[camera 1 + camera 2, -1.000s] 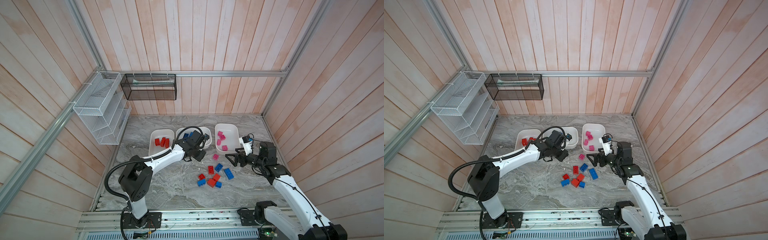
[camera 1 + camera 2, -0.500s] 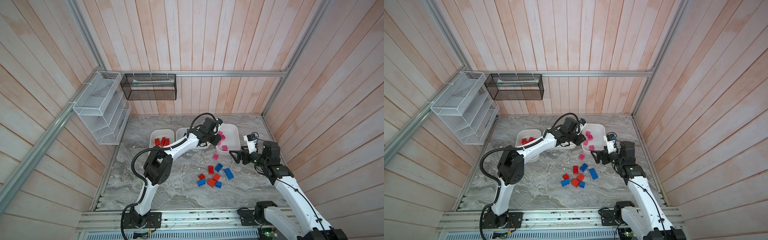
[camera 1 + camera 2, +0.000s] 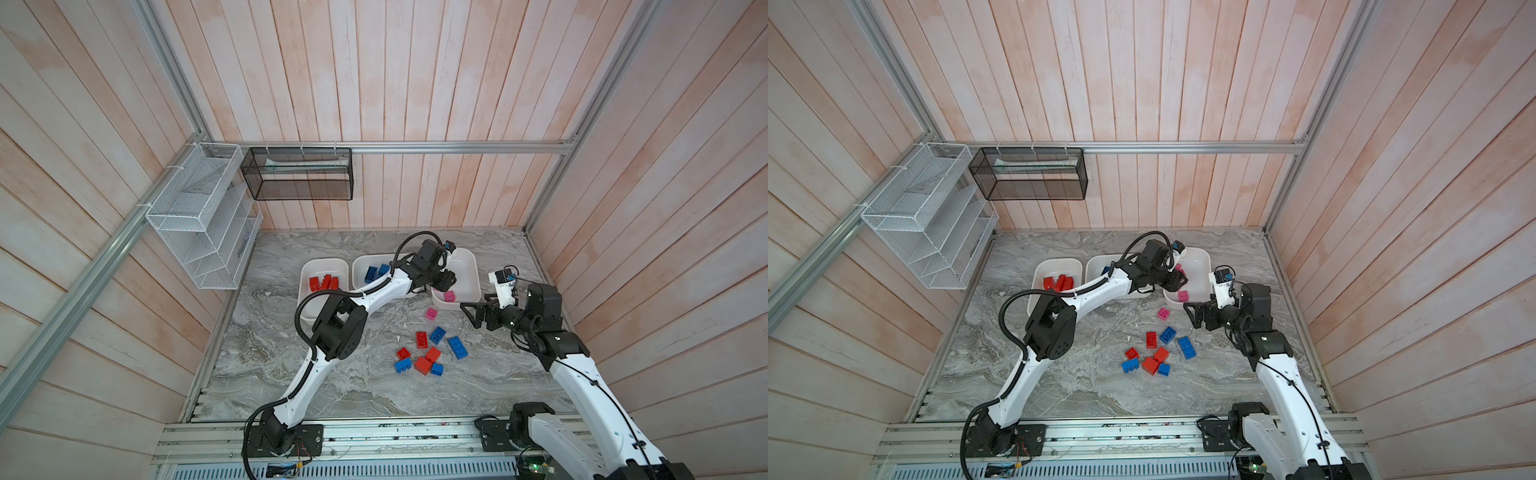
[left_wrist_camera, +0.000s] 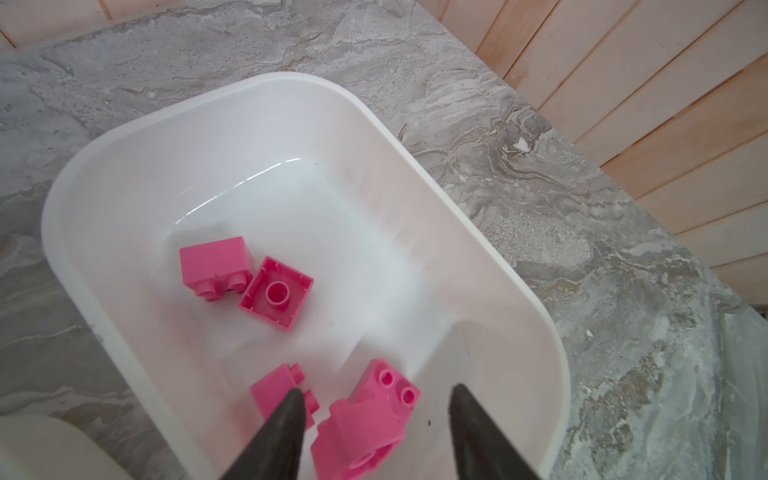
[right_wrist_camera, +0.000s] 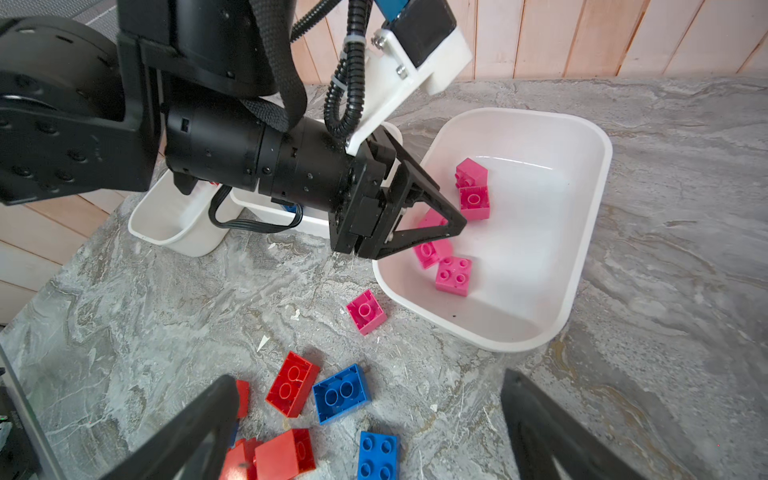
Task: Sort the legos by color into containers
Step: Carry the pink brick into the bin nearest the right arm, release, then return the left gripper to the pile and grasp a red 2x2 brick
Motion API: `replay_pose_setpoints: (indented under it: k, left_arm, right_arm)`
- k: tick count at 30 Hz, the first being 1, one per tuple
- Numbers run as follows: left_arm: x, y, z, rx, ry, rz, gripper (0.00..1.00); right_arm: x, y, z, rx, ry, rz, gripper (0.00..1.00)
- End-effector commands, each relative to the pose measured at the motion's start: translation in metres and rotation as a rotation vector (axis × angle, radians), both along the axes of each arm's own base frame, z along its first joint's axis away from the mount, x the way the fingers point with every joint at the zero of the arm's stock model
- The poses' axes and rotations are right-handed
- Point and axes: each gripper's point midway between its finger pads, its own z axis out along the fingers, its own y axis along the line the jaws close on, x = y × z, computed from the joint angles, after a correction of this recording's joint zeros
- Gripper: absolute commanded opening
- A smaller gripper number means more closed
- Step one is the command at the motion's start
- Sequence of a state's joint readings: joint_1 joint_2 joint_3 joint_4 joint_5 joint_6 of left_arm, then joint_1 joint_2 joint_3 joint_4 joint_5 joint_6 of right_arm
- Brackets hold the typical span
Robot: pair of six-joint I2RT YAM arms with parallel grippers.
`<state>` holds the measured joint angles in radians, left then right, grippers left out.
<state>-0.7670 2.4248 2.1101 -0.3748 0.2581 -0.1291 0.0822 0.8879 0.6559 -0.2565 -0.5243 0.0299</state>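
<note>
Your left gripper (image 4: 376,390), half-parted and empty over the pink tub (image 4: 415,216), could clip its rim retreating low and spill bricks (image 4: 276,293); the right gripper (image 5: 368,377) near it gapes empty.

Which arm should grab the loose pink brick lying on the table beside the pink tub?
Probably right. The right hand, open and empty, hovers near the pink brick; the left hand is over the white tub of pink bricks.

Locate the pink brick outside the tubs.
In both top views the pink brick lies on the tabletop right of centre, just in front of the pink-filled tub.
</note>
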Motion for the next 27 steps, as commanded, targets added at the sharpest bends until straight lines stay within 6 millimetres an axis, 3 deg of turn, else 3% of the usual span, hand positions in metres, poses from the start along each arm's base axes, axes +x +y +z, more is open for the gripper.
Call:
replay_pose_setpoints:
  k: [1, 5, 13, 19, 21, 27]
  left_arm:
    - [-0.006, 0.001, 0.048, -0.059, -0.053, -0.025, 0.68]
    - [-0.020, 0.023, 0.083, -0.051, -0.091, -0.028, 0.73]
    - [-0.073, 0.107, 0.103, 0.004, -0.067, -0.026, 0.83]
    - [-0.105, 0.164, 0.099, -0.038, 0.028, -0.014, 0.89]
    - [-0.113, 0.175, 0.092, -0.006, 0.049, 0.002, 0.97]
    - [-0.149, 0.195, 0.062, 0.054, 0.152, 0.042, 0.97]
  right_arm:
    - [-0.002, 0.003, 0.017, 0.007, -0.033, 0.028, 0.98]
    - [-0.005, 0.011, 0.020, 0.040, -0.039, 0.070, 0.98]
    - [-0.015, 0.031, 0.020, 0.048, -0.043, 0.165, 0.98]
    - [-0.017, 0.045, 0.017, 0.042, -0.024, 0.206, 0.98]
    - [-0.016, 0.048, 0.016, 0.041, -0.019, 0.215, 0.98]
    - [-0.018, 0.052, 0.012, 0.027, -0.006, 0.226, 0.98]
